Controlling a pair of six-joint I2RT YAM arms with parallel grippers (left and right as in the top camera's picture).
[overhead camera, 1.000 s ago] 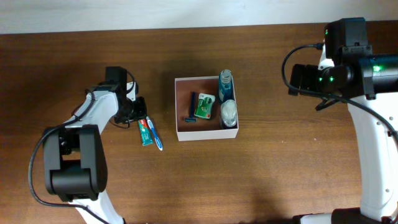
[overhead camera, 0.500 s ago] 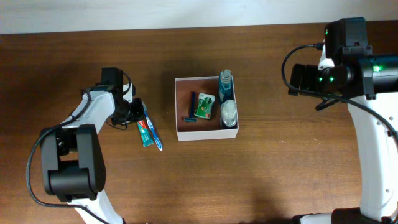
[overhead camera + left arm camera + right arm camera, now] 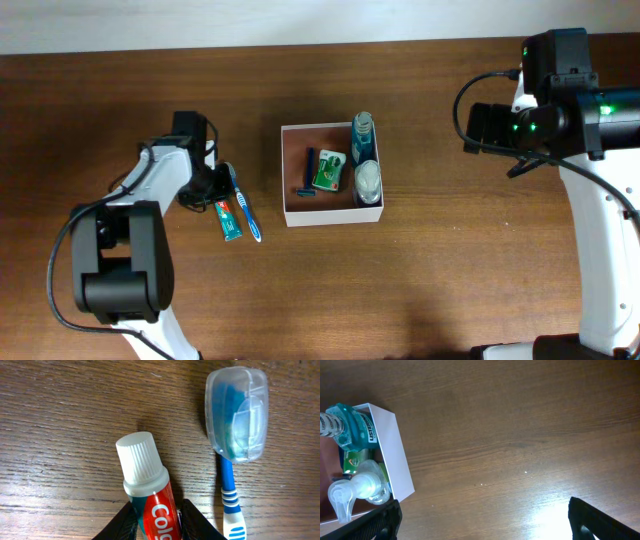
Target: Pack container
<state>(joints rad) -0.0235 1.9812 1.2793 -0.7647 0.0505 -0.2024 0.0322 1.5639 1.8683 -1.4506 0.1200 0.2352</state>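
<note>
One container (image 3: 335, 214) sits mid-worktop (image 3: 450, 290), holding four things: one razor (image 3: 308, 172), one green packet (image 3: 328, 171), one blue bottle (image 3: 363, 137), one clear pump bottle (image 3: 369, 180). Left of it lie one toothpaste tube (image 3: 150, 495) and one capped toothbrush (image 3: 235, 425), just beside each other. Left tool (image 3: 156, 512) pinches the tube below its cap. Right tool (image 3: 482, 505) is spread wide, empty, right of the container.

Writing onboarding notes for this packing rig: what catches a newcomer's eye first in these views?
The left gripper is clamped on a green and red Colgate toothpaste tube lying on the table, left of the container, with a capped blue toothbrush just beside it. The white-walled container at centre holds a teal bottle, a clear pump bottle, a green packet and a blue razor.
</note>
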